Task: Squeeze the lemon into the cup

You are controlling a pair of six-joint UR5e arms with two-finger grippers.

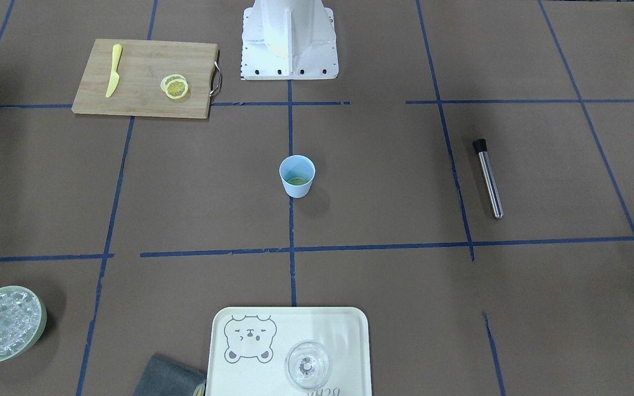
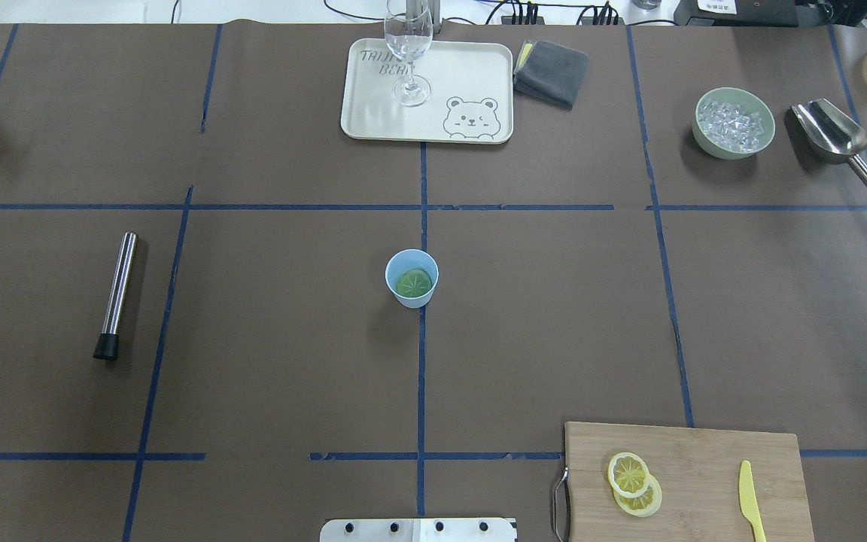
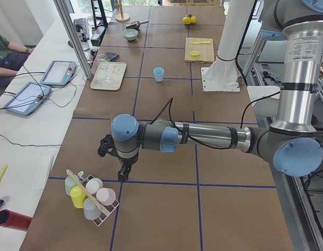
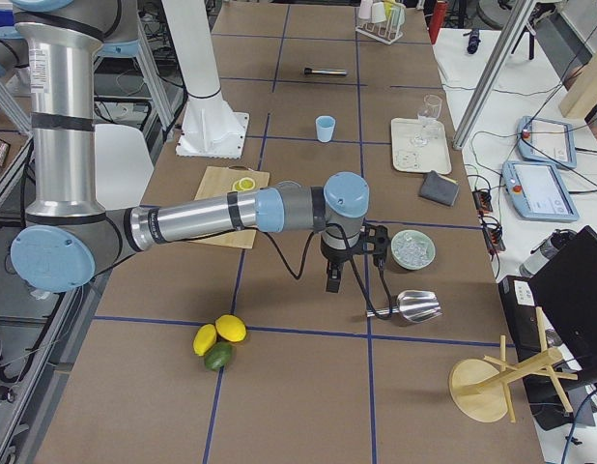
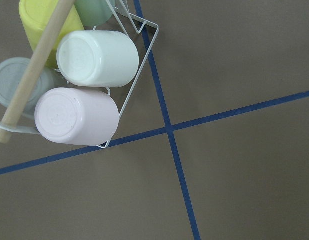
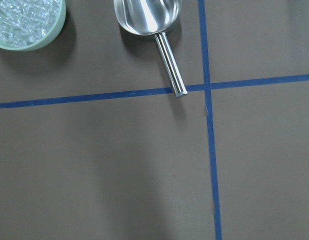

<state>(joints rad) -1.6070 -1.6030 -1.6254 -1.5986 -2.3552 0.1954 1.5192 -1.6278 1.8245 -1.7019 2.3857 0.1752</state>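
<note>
Cup (image 1: 297, 188) stands upright mid-counter on the centre tape line, with nothing touching it. One round segmented slice (image 2: 413, 283) lies flat in its bottom (it reads greenish against the blue inside). Two more lemon slices (image 2: 628, 473) overlap on the cutting board (image 2: 704, 482) at the robot-side edge, right half, with the yellow knife (image 2: 751, 500) beside them and apart. Both arms are out at the counter ends, well away from cup and board. Left gripper (image 3: 122, 172) points down at the far left end, just beside the wire cup rack (image 3: 91, 196) and not touching it; its wrist camera shows only the rack's upturned cups and tape lines. Right gripper (image 4: 333, 280) points down at the far right end, near the ice bowl (image 4: 413, 248) and the metal scoop (image 4: 416, 306); its wrist camera shows those two and bare counter. Neither gripper's fingers appear in the wrist, overhead or front views, but the jaws of both are wide open. Nothing visible is held by either.
</note>
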